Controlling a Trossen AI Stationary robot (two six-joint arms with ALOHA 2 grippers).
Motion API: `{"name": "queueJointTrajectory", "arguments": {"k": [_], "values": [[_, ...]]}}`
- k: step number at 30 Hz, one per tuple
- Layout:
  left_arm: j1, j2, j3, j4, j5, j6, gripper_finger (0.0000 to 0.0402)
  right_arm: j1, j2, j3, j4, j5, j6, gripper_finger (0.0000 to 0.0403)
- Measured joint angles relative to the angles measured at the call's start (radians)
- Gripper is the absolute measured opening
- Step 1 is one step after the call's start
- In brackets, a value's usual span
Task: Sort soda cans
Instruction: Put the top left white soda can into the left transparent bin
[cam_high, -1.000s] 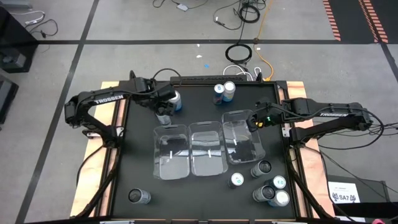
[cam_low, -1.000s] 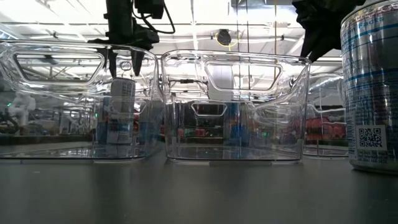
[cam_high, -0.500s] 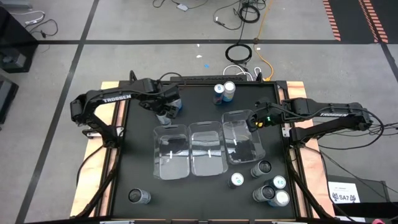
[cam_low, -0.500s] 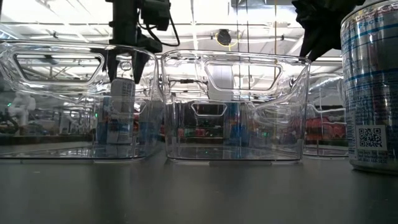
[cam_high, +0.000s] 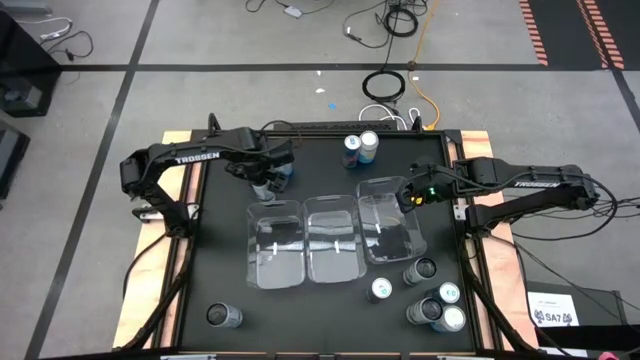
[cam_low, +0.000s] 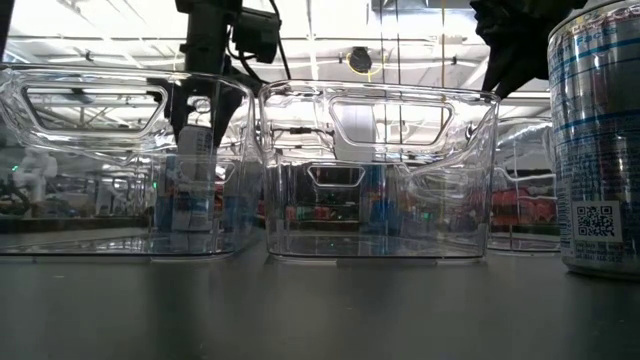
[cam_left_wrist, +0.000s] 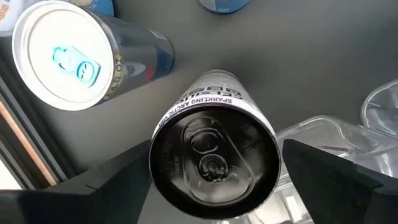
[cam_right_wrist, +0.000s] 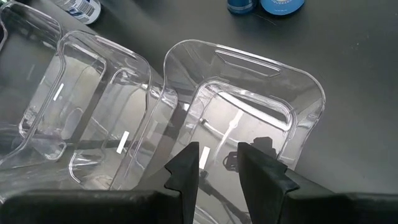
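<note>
The left pincer (cam_high: 262, 181) is sinking over the dark-topped, white-sided metal soda can (cam_left_wrist: 214, 152) at the far left of the black bench (cam_high: 225, 270); against a second ago it is sitting lower and further along, so that its two fingers, standing apart, are now flanking the can's sides rather than hanging above its rim, and they are starting to narrow without yet pressing on it. In the low view the same fingers (cam_low: 180, 105) are straddling the can's top behind the clear plastic rectangular bin (cam_low: 120, 160). A silver-topped blue soda can (cam_left_wrist: 68, 53) is standing just beside the target, apart from it, so the closing fingers are risking a nudge on that neighbour. This is looking like the start of a pick, with the can not yet lifted and none showing inside the three clear bins (cam_high: 330, 238) in the middle of the bench. The right pincer (cam_right_wrist: 217, 163) is hovering, unchanged, over the right-hand bin (cam_right_wrist: 249, 118), its fingers nearly together and gripping nothing. Other cans are waiting near the far edge (cam_high: 360, 148), at the near right corner (cam_high: 435, 300) and alone at the near left (cam_high: 224, 316).
</note>
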Motion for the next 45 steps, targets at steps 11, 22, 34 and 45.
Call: {"name": "queueJointTrajectory", "arguments": {"k": [11, 22, 34, 45], "values": [[0.001, 0.001, 0.000, -0.002, 0.008, 0.007, 0.0272, 0.000, 0.000, 0.000, 0.000, -0.001, -0.004, 0.0102], [-0.001, -0.070, 0.015, -0.013, 0.027, 0.008, 0.0272, 0.000, 0.000, 0.000, 0.000, -0.002, -0.004, 0.0102], [-0.015, -0.283, 0.037, -0.187, -0.023, -0.030, 0.0272, 0.000, 0.000, 0.000, 0.006, -0.001, -0.001, 0.0102], [-0.056, -0.453, 0.037, -0.013, 0.016, -0.024, 0.0272, 0.000, 0.000, 0.000, 0.007, 0.000, 0.000, 0.0102]]}}
